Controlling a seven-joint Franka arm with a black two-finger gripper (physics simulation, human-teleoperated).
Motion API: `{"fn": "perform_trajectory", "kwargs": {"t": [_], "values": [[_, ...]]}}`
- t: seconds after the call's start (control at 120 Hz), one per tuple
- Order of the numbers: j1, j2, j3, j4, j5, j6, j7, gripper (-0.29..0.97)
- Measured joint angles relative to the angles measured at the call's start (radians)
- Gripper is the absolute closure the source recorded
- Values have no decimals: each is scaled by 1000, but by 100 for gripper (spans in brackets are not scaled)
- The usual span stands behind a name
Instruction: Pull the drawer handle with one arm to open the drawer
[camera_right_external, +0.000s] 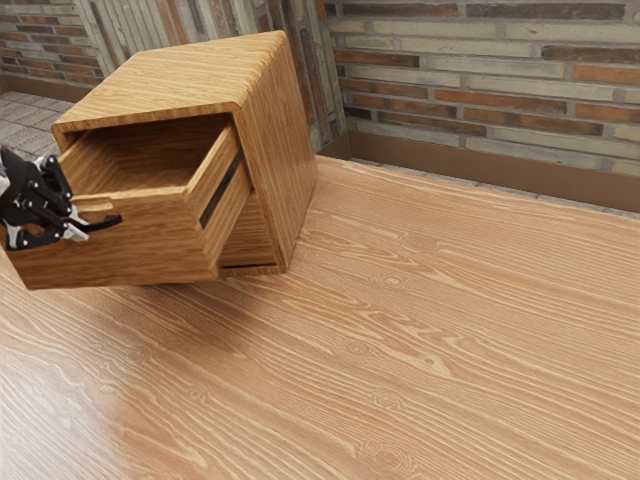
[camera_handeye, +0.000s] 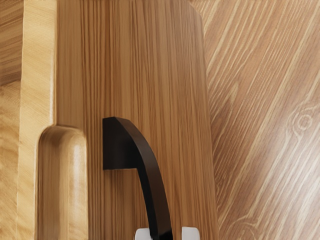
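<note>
The black two-finger pincer (camera_right_external: 95, 225) sits at the front of the light oak-grain drawer (camera_right_external: 120, 250), right by its curved black bar handle (camera_handeye: 62, 185), which stands just ahead of the hand. Whether the pincer is clamped on that handle I cannot tell. The drawer stands well out of the boxy oak-veneer cabinet (camera_right_external: 270, 130) behind it, its hollow open to view, so the task looks mostly done.

To finish cleanly, the pull should run straight back along the drawer's own slide line and away from the cabinet, level with the wood-grain tabletop (camera_right_external: 420, 330). A sideways drag might jam the drawer or shift the cabinet.

Count: one cabinet, one drawer, one handle, one pincer.
</note>
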Motion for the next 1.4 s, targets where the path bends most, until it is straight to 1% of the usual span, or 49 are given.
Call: {"fn": "perform_trajectory", "kwargs": {"t": [0.192, 0.408, 0.75, 1.025, 1.142, 1.208, 1.258, 1.325, 1.4], "values": [[1, -44, -1, -37, 1, -1, -13, 79], [0, -57, -3, -50, 1, -5, -28, 78], [0, -56, -5, -48, 0, -23, -61, 66], [2, -69, -30, -28, -6, -38, -83, 60], [6, -79, -47, 19, -11, -68, -91, 58], [9, -70, -51, 72, -11, -103, -96, 57], [12, -21, -52, 166, -7, -158, -99, 56], [14, 77, -56, 319, -3, -252, -102, 52], [15, 198, -59, 485, 0, -365, -105, 39]]}}
